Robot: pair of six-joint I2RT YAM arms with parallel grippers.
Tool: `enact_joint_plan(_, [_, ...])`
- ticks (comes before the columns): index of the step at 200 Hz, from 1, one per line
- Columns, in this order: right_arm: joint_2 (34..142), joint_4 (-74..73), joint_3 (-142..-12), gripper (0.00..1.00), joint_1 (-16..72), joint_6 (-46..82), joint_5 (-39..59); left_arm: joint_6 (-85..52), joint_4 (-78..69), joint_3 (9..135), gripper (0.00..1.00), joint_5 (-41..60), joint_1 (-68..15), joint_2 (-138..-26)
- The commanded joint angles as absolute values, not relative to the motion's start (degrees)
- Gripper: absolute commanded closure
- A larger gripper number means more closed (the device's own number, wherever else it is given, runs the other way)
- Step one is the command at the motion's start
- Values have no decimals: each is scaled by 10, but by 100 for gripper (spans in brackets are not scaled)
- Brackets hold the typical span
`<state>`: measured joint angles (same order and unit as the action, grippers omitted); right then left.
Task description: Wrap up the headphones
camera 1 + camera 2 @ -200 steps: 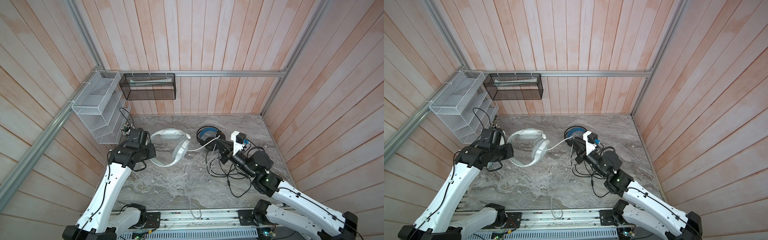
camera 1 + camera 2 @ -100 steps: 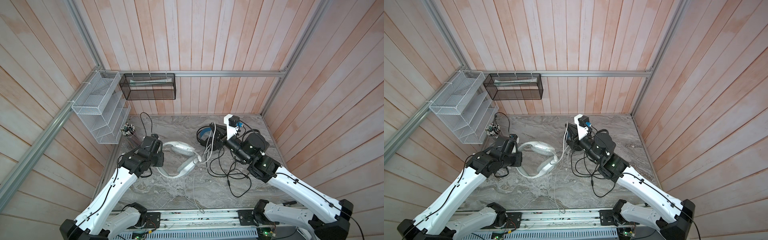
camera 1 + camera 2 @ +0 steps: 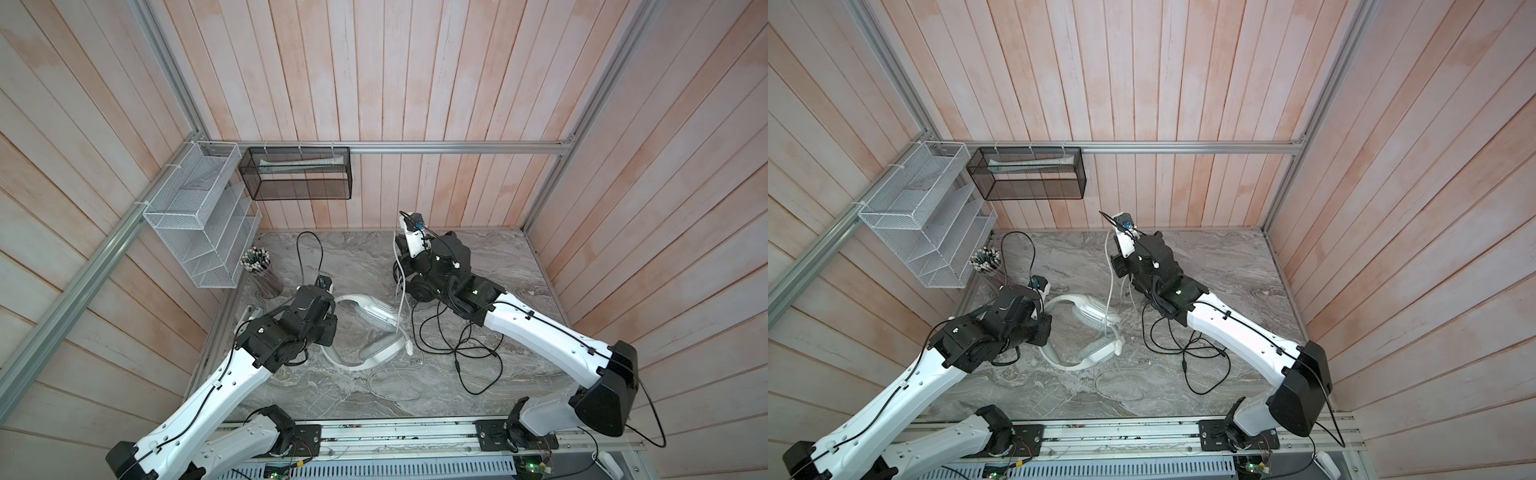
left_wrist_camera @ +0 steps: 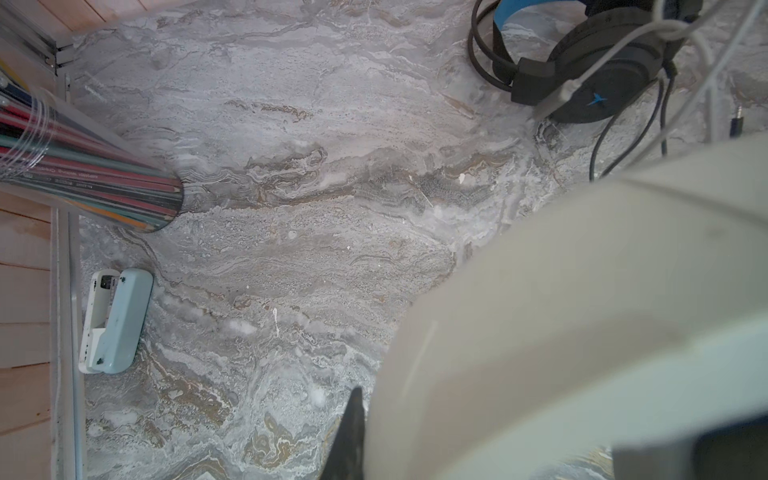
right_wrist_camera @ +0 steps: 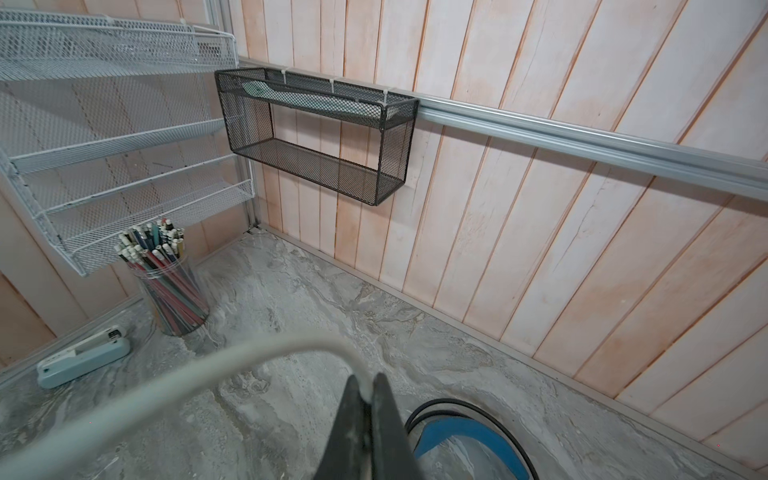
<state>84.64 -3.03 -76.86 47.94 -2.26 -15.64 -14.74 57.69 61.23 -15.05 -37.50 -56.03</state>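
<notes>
On the table (image 3: 353,399), left of centre: the white headset (image 3: 376,318), its band seemingly clamped in the left end effector (image 3: 332,305), with only one dark fingertip (image 4: 353,419) visible beside the band in the left wrist view. Just right of it, mostly hidden under the right arm: the black headset (image 4: 598,79). Right end effector (image 5: 365,380) pinched shut on the white cable (image 5: 166,380), raised over the far middle of the table. Probably light and stiff in band and cups; limp and springy in the cords, apt to slide off a loose turn. Best held by the band, with the cord taken a little way along its free length. In the way: black cable (image 3: 456,362) sprawled at near right, tangling close to the white one. Well clear at far left: pencil cup (image 3: 259,270) and stapler (image 4: 116,320).
</notes>
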Motion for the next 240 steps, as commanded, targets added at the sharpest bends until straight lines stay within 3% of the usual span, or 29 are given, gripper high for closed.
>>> enact_joint_plan(1, [869,-16,-794,100,471,-33,-184,-162,554,632,100,-142,-379,-538])
enact_joint_plan(95, [943,-6,-797,100,449,-7,-121,-206,575,773,100,-57,-379,-506])
enact_joint_plan(190, [916,-69,-710,100,441,38,-50,-257,691,954,100,-145,-378,-563])
enact_joint_plan(213, [900,-97,-673,96,442,52,-36,-271,707,997,100,-160,-379,-575])
enact_joint_plan(240, [883,-132,-633,80,441,60,-19,-279,724,1055,100,-172,-379,-599])
